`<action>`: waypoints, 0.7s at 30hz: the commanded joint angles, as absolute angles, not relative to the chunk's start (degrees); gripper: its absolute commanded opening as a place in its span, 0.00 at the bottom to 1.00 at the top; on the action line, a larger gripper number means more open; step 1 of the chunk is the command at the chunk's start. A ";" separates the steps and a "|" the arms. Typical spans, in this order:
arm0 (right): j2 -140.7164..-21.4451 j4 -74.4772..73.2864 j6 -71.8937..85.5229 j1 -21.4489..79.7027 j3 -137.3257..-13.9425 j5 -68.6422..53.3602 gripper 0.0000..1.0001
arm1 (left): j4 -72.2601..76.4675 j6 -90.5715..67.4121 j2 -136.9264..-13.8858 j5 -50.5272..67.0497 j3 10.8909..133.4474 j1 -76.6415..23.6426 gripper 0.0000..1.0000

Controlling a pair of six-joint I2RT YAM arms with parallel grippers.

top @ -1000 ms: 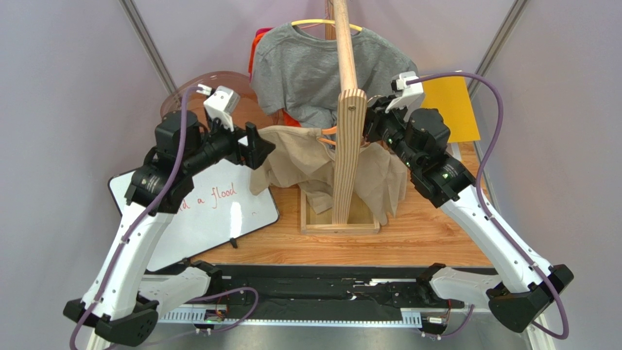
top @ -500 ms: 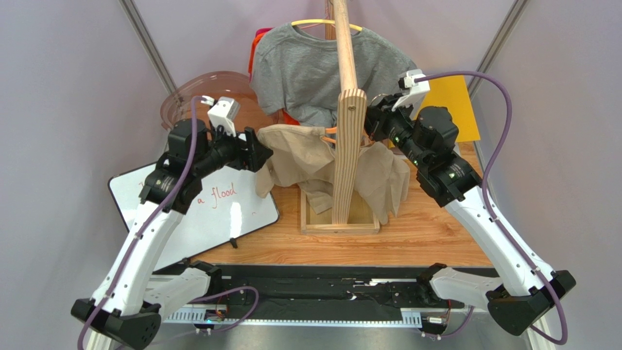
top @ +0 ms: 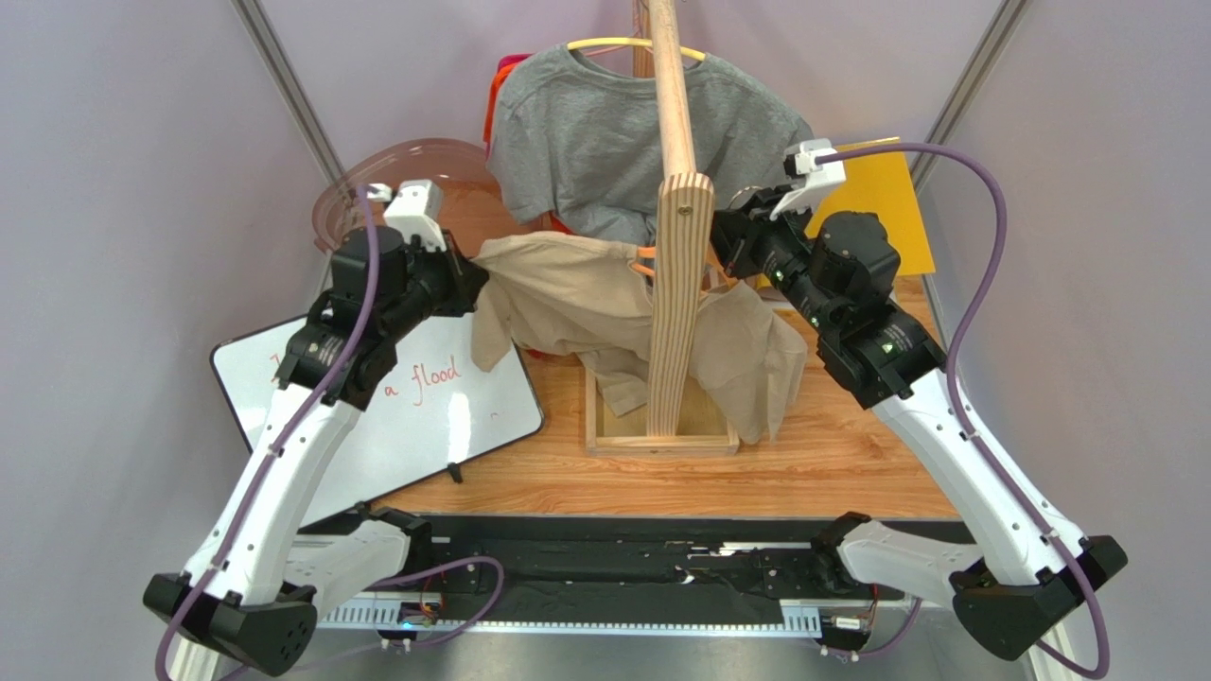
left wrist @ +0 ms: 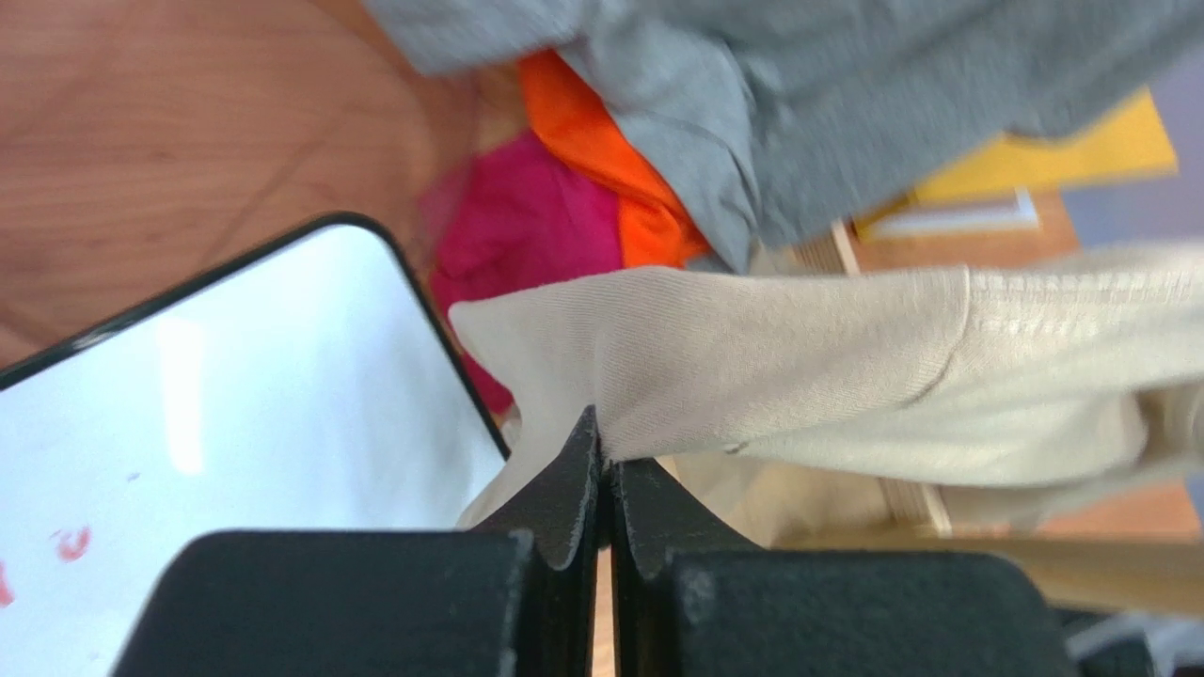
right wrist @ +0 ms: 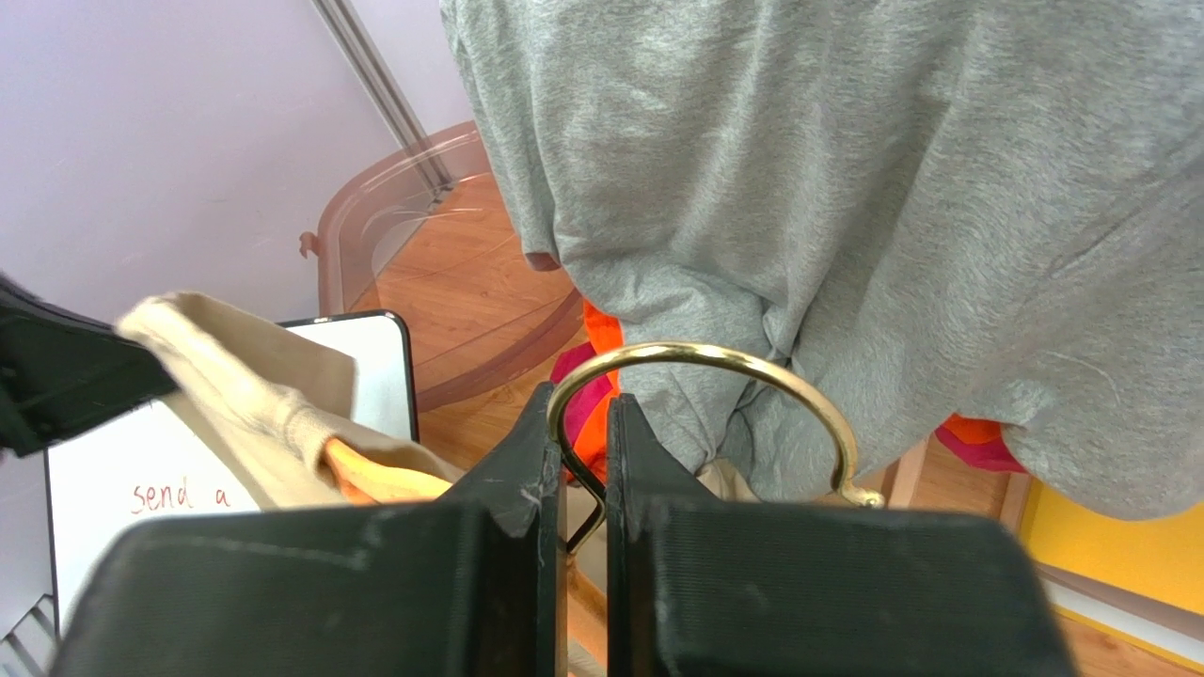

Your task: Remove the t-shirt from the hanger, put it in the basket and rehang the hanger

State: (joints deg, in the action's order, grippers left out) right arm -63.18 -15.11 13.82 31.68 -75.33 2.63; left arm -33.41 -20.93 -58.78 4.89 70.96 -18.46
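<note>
Currently the t-shirt (top: 569,291) hangs draped over the hanger (top: 643,257) at the centre of the top view. It spreads to both sides of the upright wooden stand (top: 675,327), whose base rests on the surface (top: 853,454). The left gripper (top: 474,280) sits at 9 o'clock from the t-shirt. In the left wrist view its fingers (left wrist: 563,494) are clenched on a fold at the beige fabric's edge, and the cloth stretches away from the fingertips toward 3 o'clock. The right gripper (top: 728,239) sits at 2 o'clock from the stand. In the right wrist view its fingers (right wrist: 526,466) are clenched on the hanger's gold metal hook (right wrist: 707,360), which loops upward and toward 3 o'clock. An orange shoulder of the hanger shows at 8 o'clock from those fingertips, with beige fabric wrapped round it. A grey shirt (top: 611,128) on a yellow hanger (top: 590,41) hangs at 12 o'clock from the t-shirt. A whiteboard (top: 427,405) lies at 8 o'clock, a clear tub (top: 377,170) at 10 o'clock, and a pink cloth (left wrist: 523,226) beneath the grey shirt.
</note>
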 commanded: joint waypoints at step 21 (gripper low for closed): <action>-45.44 -6.86 26.28 23.03 -60.29 21.11 0.00 | -29.18 -31.91 -53.16 -16.11 72.59 -13.54 0.00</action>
State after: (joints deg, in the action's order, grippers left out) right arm -46.87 -8.51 26.87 25.10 -59.92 14.66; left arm -33.98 -34.35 -52.62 -18.24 71.16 -15.86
